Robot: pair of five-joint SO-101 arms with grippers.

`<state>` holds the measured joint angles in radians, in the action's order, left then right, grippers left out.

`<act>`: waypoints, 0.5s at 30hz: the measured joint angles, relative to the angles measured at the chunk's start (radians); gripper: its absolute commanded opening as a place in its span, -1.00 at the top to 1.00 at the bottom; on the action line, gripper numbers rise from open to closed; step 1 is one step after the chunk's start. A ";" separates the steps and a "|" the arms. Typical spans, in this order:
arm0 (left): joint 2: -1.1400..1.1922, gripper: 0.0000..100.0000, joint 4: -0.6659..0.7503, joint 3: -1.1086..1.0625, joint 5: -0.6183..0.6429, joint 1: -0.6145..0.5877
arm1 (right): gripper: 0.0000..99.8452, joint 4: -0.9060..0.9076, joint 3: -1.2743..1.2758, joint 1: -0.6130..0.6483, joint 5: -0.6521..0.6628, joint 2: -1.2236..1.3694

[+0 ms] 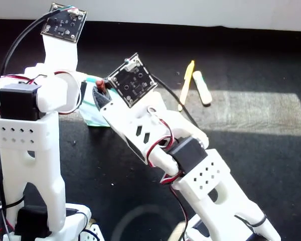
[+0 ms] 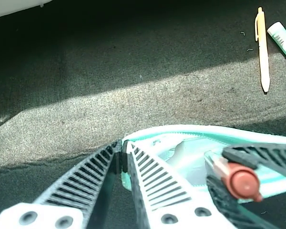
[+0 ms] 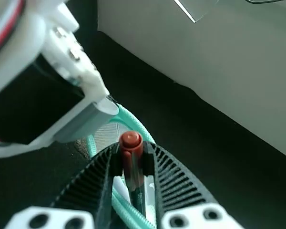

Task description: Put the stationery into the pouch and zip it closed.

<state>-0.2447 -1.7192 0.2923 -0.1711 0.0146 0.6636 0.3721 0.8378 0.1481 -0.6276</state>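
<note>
Your right jaws clamp the pen (image 3: 132, 160), long axis aimed into the pouch (image 2: 181, 138) just beneath; left jaws pinch its rim.

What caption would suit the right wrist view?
The right jaws clamp a red-capped pen at the open teal pouch.

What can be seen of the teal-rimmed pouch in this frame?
The soft pouch, teal-rimmed with pale translucent sides, lies on the dark felt table with its zip open and mouth gaping. The left end effector is shut on the rim at one end. The right end effector holds a clear pen with a red cap at the mouth.
</note>
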 measured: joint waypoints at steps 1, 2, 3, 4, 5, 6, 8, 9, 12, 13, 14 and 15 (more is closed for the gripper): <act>0.000 0.98 0.000 0.000 0.000 0.000 | 0.97 0.000 0.003 0.000 0.000 0.000; 0.000 0.98 0.000 0.000 0.000 0.000 | 0.94 0.000 0.005 0.000 0.000 0.002; 0.000 0.98 0.000 0.000 0.000 0.000 | 0.89 0.000 0.005 0.000 0.000 0.002; 0.000 0.98 0.000 0.000 0.000 0.000 | 0.83 0.002 0.005 0.000 0.000 0.003; 0.000 0.98 0.000 0.000 0.000 0.000 | 0.78 0.011 0.005 0.000 0.000 0.003; 0.000 0.98 0.000 0.000 0.000 0.000 | 0.76 0.023 0.005 0.000 0.000 0.003; 0.000 0.98 0.000 0.000 0.000 0.000 | 0.76 0.058 0.005 0.000 0.000 0.003; 0.000 0.98 0.000 0.000 0.000 0.000 | 0.76 0.071 0.005 0.000 0.000 0.003; 0.000 0.98 0.000 0.000 0.000 0.000 | 0.76 0.100 -0.006 0.000 0.000 0.000; 0.000 0.98 0.000 0.000 0.000 0.000 | 0.76 0.109 -0.017 0.000 0.000 -0.008; 0.000 0.98 0.000 0.000 0.000 0.000 | 0.76 0.115 -0.037 0.000 0.000 -0.018; 0.000 0.98 0.000 0.000 0.000 0.000 | 0.76 0.124 -0.063 0.000 0.000 -0.034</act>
<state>-0.2447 -1.7192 0.2923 -0.1711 0.0146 0.7879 0.3092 0.8378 0.1481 -0.6613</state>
